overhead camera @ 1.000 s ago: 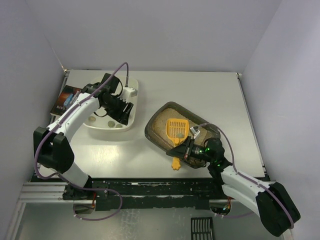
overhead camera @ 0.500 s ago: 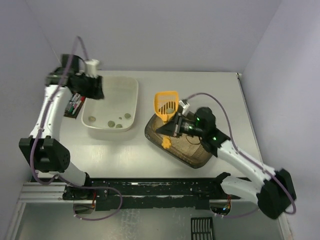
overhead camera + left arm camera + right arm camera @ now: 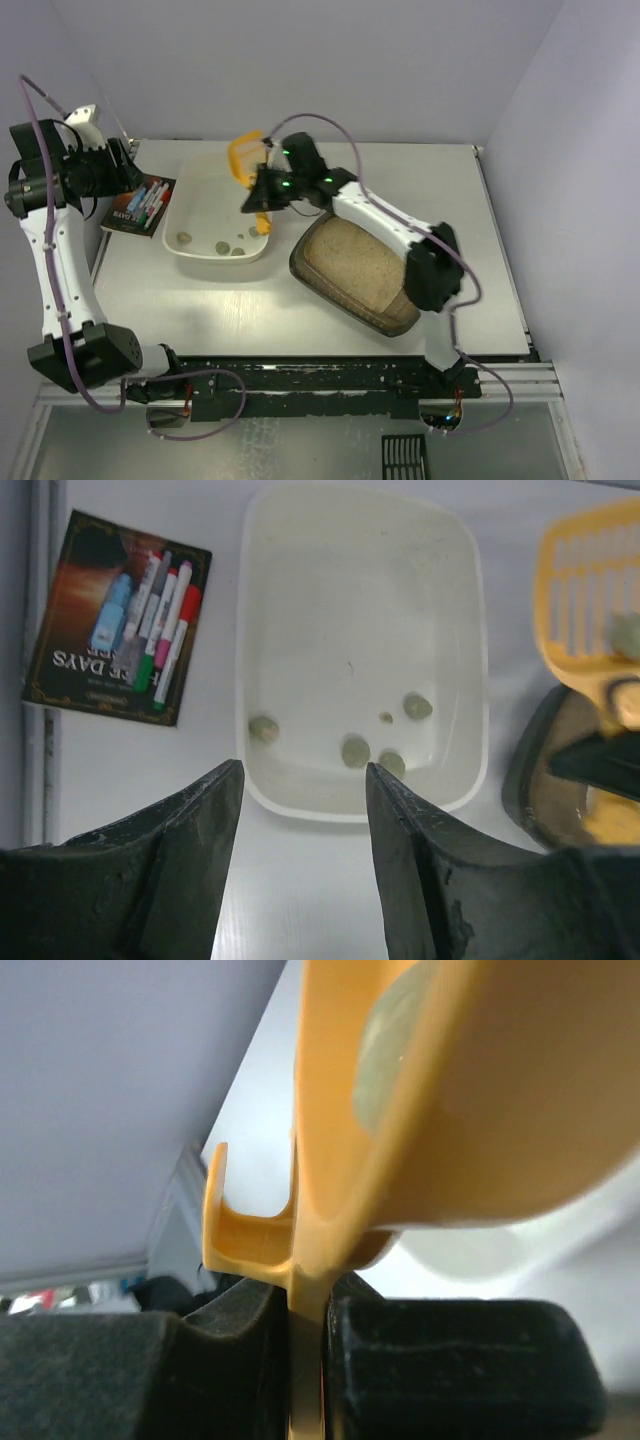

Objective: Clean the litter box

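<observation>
The dark litter box with beige litter lies right of centre; its corner shows in the left wrist view. My right gripper is shut on the handle of a yellow slotted scoop, held tilted over the cream-white tub's right rim. The right wrist view shows the scoop with a grey-green clump in it, the handle pinched between the fingers. The scoop also shows in the left wrist view. Several clumps lie in the tub. My left gripper is open and empty, high above the table's left side.
A dark booklet with several markers on it lies left of the tub, also in the left wrist view. White walls close the table at back and sides. A black grate lies below the front rail.
My right gripper has carried the scoop from the litter box up and left to over the tub. My left arm has swung away from the tub, up and to the far left.
</observation>
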Robot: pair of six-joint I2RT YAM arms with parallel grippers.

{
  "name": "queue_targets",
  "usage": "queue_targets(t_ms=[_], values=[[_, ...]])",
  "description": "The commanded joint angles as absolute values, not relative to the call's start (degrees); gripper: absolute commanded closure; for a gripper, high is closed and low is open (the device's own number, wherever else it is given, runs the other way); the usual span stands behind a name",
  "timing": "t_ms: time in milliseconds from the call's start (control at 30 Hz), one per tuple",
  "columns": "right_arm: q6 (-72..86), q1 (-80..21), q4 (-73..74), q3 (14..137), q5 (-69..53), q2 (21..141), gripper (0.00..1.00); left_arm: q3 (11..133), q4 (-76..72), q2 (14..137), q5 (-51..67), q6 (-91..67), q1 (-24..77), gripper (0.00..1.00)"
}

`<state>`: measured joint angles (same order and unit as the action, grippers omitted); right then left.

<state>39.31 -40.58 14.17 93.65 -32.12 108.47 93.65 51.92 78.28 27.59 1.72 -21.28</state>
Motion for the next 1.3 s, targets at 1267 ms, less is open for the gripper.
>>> queue_targets(t_ms=[1267], values=[[3.6,-63.5,61.8,137.0,48.4,141.5,1.0,89.3,47.3,76.2,20.4,-4.1,-26.0,0.38]])
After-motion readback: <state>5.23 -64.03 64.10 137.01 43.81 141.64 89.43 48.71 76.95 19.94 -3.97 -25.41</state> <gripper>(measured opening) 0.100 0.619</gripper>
